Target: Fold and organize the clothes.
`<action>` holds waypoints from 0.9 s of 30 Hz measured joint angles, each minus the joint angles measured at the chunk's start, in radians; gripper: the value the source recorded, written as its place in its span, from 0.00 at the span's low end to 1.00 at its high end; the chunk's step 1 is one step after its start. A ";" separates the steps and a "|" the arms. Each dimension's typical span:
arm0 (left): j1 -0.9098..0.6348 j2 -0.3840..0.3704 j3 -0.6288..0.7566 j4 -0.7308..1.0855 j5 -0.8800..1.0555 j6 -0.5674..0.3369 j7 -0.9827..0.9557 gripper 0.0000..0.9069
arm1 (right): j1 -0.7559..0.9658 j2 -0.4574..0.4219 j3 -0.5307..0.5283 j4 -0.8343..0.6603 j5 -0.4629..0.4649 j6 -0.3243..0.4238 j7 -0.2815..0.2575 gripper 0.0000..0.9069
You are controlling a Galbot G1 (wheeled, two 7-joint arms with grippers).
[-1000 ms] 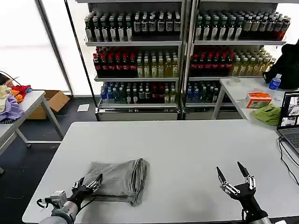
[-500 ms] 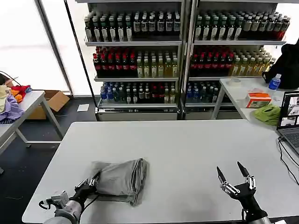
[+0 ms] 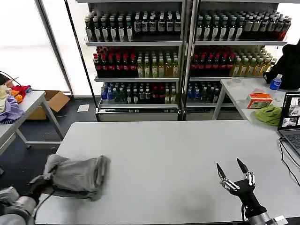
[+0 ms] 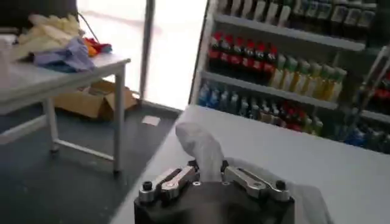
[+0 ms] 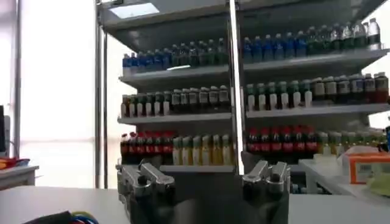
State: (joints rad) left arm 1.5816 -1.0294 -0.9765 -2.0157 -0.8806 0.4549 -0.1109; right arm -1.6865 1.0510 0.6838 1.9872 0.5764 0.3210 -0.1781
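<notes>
T-shirt (image 3: 77,176): we saw it bunched at the desk's (image 3: 187,154) near-left corner, long axis along the near edge.
Left claw (image 4: 210,178): clamped on the shirt's left end, off the left edge.
Right claw (image 3: 233,174): fingers spread, holding nothing, near-right, well apart.
Key relation: we judged left arm nearer; shirt lay right of it.

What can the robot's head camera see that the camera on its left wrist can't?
Head view alone: the right gripper, open above the white table's near right part, plus a laptop and a lime-green cloth on the side table at right.

Left wrist view alone: a close look at the left gripper, where a tuft of the grey T-shirt sticks up between its fingers.

Both: the bunched T-shirt at the table's left edge, the drink shelves behind, and the cardboard box on the floor.
</notes>
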 measured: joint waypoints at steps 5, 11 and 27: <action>0.009 0.110 -0.104 -0.007 -0.069 0.026 -0.011 0.03 | 0.005 0.004 -0.001 0.006 0.011 -0.002 0.003 1.00; -0.008 0.170 -0.100 -0.064 -0.077 0.028 -0.062 0.03 | 0.010 0.016 -0.004 0.006 0.019 -0.002 -0.001 1.00; -0.299 -0.035 0.728 0.005 0.133 -0.020 -0.310 0.03 | -0.013 0.032 -0.004 0.014 0.012 -0.013 0.007 1.00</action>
State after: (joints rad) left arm 1.2822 -1.0643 -0.2485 -2.0107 -0.7476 0.4353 -0.4210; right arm -1.6997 1.0827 0.6799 2.0012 0.5880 0.3076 -0.1714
